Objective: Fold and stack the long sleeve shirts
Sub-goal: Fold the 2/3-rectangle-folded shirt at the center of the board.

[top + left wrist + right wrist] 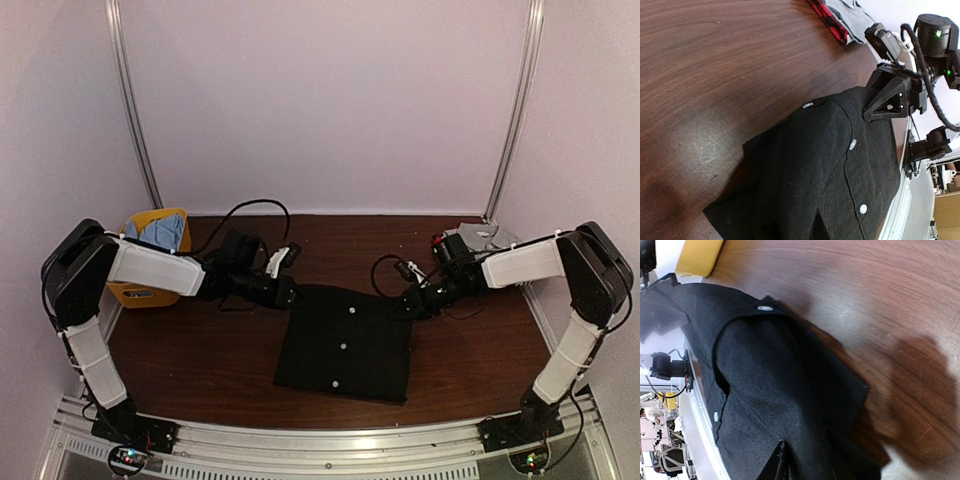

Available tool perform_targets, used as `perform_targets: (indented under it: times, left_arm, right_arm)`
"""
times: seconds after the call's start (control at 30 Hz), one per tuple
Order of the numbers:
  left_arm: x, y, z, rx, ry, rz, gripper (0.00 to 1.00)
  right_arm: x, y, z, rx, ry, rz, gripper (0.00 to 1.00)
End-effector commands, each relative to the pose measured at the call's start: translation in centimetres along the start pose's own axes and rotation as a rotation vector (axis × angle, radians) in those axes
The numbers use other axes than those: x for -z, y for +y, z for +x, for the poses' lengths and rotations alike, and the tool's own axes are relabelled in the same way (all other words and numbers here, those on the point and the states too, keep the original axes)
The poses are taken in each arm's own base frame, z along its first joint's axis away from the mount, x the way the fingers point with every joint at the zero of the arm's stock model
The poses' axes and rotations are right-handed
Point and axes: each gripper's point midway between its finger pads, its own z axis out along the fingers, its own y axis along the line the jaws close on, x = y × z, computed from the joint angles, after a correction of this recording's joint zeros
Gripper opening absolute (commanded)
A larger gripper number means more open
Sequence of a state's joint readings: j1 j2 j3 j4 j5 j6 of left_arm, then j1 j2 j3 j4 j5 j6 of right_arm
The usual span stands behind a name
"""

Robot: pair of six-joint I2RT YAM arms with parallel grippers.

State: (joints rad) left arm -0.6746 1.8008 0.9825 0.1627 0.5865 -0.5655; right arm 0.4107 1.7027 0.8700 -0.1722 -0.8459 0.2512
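Note:
A black long sleeve shirt (345,345) lies folded into a rectangle at the table's middle, with a line of white buttons (343,347) facing up. My left gripper (290,292) is at its far left corner, shut, with black cloth (805,165) bunched up over the fingers in the left wrist view. At the far right corner is my right gripper (408,303). One dark fingertip (777,460) pokes out of the cloth (770,380), and the gap between the jaws is hidden. A grey shirt (480,235) lies at the back right.
A yellow basket (150,255) holding blue cloth (160,232) stands at the back left. Red checked fabric (827,17) lies by the grey shirt (855,17). Black cables (385,265) trail over the wood behind the black shirt.

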Motion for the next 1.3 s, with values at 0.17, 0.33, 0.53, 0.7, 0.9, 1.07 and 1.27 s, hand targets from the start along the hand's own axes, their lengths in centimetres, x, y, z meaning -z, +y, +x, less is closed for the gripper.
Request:
perform_targets:
  times: [0.17,0.33,0.53,0.7,0.9,1.07,1.27]
  left_arm:
    - [-1.9,3.1,-0.2,0.011,0.011,-0.065,0.07]
    - [-1.9,4.1,-0.3,0.019,0.016,-0.129,0.17]
    - [-1.3,5.6,-0.8,0.0,0.023,-0.245,0.37]
    - [0.1,7.2,-1.3,-0.017,0.026,-0.382,0.58]
    - [2.2,7.0,-2.5,-0.038,-0.034,-0.448,0.69]
    - [3.8,6.0,-2.9,-0.048,-0.101,-0.442,0.73]
    - [6.8,2.3,-3.3,-0.081,-0.288,-0.302,0.71]
  right_arm:
    - [-0.3,-3.7,-1.4,0.012,-0.015,0.13,0.44]
    - [0.6,-4.6,-2.1,0.017,-0.032,0.215,0.54]
    - [3.0,-6.3,-2.0,0.019,-0.046,0.396,0.55]
    - [5.3,-6.4,-1.6,0.02,-0.082,0.484,0.56]
    - [7.2,-2.9,-2.5,0.071,-0.183,0.412,0.67]
    - [7.5,-0.6,-4.0,0.125,-0.229,0.33,0.85]
    - [5.3,1.1,-5.4,0.175,-0.177,0.212,0.91]
